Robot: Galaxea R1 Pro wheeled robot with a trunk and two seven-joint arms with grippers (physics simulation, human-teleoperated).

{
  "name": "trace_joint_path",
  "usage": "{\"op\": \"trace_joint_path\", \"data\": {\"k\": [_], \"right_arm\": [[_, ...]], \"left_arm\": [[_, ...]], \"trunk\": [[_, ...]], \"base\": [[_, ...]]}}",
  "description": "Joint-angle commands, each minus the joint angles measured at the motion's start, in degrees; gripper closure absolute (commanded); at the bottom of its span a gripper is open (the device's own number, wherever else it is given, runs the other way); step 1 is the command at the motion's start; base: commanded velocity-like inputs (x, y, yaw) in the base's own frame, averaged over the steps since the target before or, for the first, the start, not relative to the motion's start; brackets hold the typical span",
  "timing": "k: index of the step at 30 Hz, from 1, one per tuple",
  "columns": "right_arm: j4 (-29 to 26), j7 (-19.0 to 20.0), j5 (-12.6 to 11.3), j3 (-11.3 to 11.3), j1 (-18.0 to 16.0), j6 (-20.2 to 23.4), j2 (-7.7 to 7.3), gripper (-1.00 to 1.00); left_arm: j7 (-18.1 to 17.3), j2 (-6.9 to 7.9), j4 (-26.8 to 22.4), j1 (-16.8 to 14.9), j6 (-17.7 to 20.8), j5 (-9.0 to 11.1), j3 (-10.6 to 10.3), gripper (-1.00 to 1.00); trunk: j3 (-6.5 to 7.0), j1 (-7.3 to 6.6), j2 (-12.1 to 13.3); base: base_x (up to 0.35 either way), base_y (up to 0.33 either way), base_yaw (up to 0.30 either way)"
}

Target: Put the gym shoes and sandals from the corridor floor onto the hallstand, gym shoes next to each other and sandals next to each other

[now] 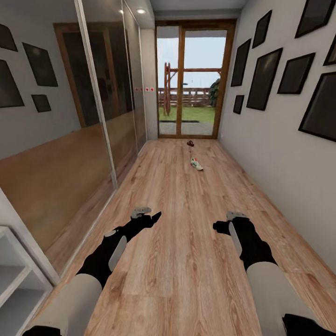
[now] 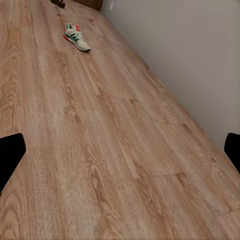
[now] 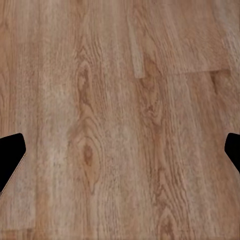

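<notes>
One gym shoe (image 1: pixel 196 164), cream with green stripes and a red sole, lies on the corridor floor (image 1: pixel 186 261) well ahead of me, right of centre. It also appears far off in the left wrist view as the gym shoe (image 2: pixel 76 37). Beyond it, near the glass door, lies a dark sandal (image 1: pixel 190 143). The hallstand (image 1: pixel 14 275) is at the lower left, with pale shelves. My left gripper (image 1: pixel 156 215) and right gripper (image 1: pixel 218 226) hover low over bare planks, far short of the shoes. Both are open and empty, their fingers (image 2: pixel 11 160) (image 3: pixel 11 157) spread wide.
Mirrored wardrobe doors (image 1: pixel 93 107) run along the left wall. The right wall (image 1: pixel 280 154) carries several dark picture frames. A wood-framed glass door (image 1: pixel 193 79) closes the corridor's far end.
</notes>
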Motion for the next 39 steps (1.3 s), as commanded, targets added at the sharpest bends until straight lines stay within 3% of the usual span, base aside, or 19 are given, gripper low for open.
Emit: {"op": "trace_joint_path", "data": {"k": [1,39], "right_arm": [[-0.07,0.24,0.56,-0.19,-0.04,0.28,0.07,-1.0],[0.03,0.29,0.4,-0.22,-0.04,0.18,0.03,-1.0]], "left_arm": [[-0.13,0.0,-0.07,-0.01,0.57,0.61,0.01,-1.0],[-0.1,0.0,-0.07,-0.03,0.57,0.61,0.01,-1.0]], "trunk": [[-0.06,0.02,-0.02],[-0.06,0.02,-0.02]], "base": [[0.346,0.0,0.0],[0.346,0.0,0.0]]}}
